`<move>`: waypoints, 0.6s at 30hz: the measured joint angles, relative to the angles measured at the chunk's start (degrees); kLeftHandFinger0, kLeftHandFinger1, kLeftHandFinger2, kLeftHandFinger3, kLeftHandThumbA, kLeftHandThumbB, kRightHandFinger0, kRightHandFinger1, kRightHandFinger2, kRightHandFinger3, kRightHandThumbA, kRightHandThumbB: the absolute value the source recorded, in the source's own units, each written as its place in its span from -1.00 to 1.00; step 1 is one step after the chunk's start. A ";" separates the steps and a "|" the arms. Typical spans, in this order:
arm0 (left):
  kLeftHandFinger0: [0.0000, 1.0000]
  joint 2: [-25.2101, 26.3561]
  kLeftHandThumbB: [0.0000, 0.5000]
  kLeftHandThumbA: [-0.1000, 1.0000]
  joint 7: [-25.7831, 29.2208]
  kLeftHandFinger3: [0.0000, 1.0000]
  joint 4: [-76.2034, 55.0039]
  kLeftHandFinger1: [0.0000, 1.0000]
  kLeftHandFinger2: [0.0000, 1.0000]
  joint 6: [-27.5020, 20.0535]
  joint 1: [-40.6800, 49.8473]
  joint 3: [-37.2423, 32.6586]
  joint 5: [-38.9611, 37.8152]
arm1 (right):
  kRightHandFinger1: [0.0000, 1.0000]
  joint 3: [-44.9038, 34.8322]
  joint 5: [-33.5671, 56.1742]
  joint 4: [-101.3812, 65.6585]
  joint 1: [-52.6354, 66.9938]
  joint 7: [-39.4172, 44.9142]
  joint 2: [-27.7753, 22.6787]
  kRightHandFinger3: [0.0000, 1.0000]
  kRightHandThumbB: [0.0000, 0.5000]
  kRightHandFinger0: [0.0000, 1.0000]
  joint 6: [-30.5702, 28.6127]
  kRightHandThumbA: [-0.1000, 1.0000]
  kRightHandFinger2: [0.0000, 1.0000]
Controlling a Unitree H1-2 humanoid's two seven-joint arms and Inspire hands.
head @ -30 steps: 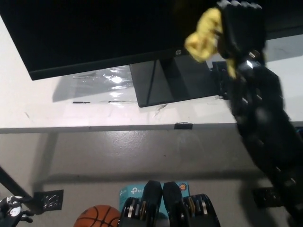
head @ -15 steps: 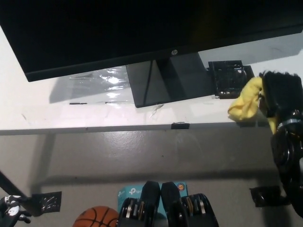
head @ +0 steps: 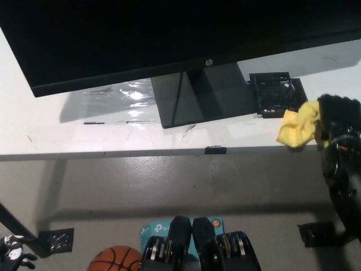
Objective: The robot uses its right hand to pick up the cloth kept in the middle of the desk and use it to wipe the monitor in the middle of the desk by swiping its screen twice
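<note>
- We look steeply down on a white desk (head: 51, 132) whose near edge crosses the whole picture from left to right; beyond that edge lies a grey floor (head: 169, 180).
- The black monitor (head: 141, 39) fills the far part of the view, its lower edge slanting up toward the right, and its dark stand base (head: 197, 96) rests in the middle of the desk.
- Our black right hand (head: 338, 116) sits at the far right, over the near edge of the desk, closed on the yellow cloth (head: 298, 129).
- The cloth bunches out to the left of the hand, just near and right of a small black tray (head: 276, 93) that sits beside the stand base.
- Left of the base the desk is bare apart from a glossy patch of clear film (head: 127, 93).
- On the floor we see an orange basketball (head: 115, 258) at the near left.
- Only a sliver of our black and white left hand (head: 14, 248) shows in the near left corner; we cannot tell how it is set.
</note>
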 measured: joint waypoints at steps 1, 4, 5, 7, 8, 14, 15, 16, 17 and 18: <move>-0.29 0.00 -0.14 -1.00 0.00 0.36 0.00 -0.28 0.08 0.00 -0.01 -0.01 0.00 | -0.88 0.01 0.29 0.63 -1.05 -0.27 0.22 -0.54 -0.98 -1.00 0.00 -1.00 -0.30; -0.31 -0.03 -0.11 -1.00 -0.01 0.33 0.00 -0.31 0.03 -0.01 0.01 0.00 -0.01 | -1.00 0.00 1.02 1.23 -3.30 -0.53 0.63 -0.68 -0.74 -1.00 0.13 -1.00 -0.48; -0.30 -0.04 -0.12 -1.00 0.00 0.35 -0.01 -0.30 0.03 -0.01 0.03 0.00 -0.01 | -1.00 0.01 1.25 1.23 -4.29 -0.68 0.89 -0.70 -0.69 -1.00 0.23 -1.00 -0.46; -0.30 -0.04 -0.11 -1.00 -0.03 0.36 0.00 -0.31 0.03 -0.03 0.01 -0.01 -0.02 | -0.96 0.01 1.71 1.21 -5.53 -0.99 1.20 -0.82 -0.67 -1.00 0.22 -1.00 -0.33; -0.30 -0.04 -0.10 -1.00 -0.04 0.36 0.00 -0.30 0.03 -0.05 0.01 0.00 -0.01 | -0.95 0.02 1.90 1.21 -5.91 -1.10 1.25 -0.82 -0.67 -1.00 0.21 -1.00 -0.31; -0.31 -0.05 -0.14 -1.00 -0.01 0.40 -0.10 -0.31 0.06 -0.04 0.41 0.02 0.00 | -0.97 0.72 2.23 1.18 -6.55 -1.29 1.23 -0.79 -0.75 -1.00 0.24 -1.00 -0.33; -0.31 -0.05 -0.13 -1.00 -0.01 0.41 -0.10 -0.31 0.07 -0.04 0.49 0.02 0.00 | -0.87 0.98 2.23 1.14 -6.55 -1.24 1.23 -0.57 -0.74 -1.00 0.30 -1.00 -0.23; -0.31 -0.05 -0.13 -1.00 -0.01 0.41 -0.10 -0.31 0.07 -0.04 0.53 0.02 0.00 | -0.71 1.25 2.22 1.13 -6.55 -1.13 1.20 0.09 -0.83 -0.99 0.39 -1.00 -0.19; -0.31 -0.05 -0.13 -1.00 -0.02 0.41 -0.09 -0.32 0.07 -0.04 0.54 0.02 0.00 | -0.85 1.55 2.22 1.15 -6.55 -0.93 1.15 0.11 -0.85 -1.00 0.45 -1.00 -0.46; -0.31 -0.05 -0.12 -1.00 -0.02 0.42 -0.09 -0.32 0.09 -0.04 0.53 0.02 0.00 | -0.74 1.87 2.22 1.17 -6.55 -0.65 1.08 0.48 -0.77 -0.86 0.49 -0.84 -0.34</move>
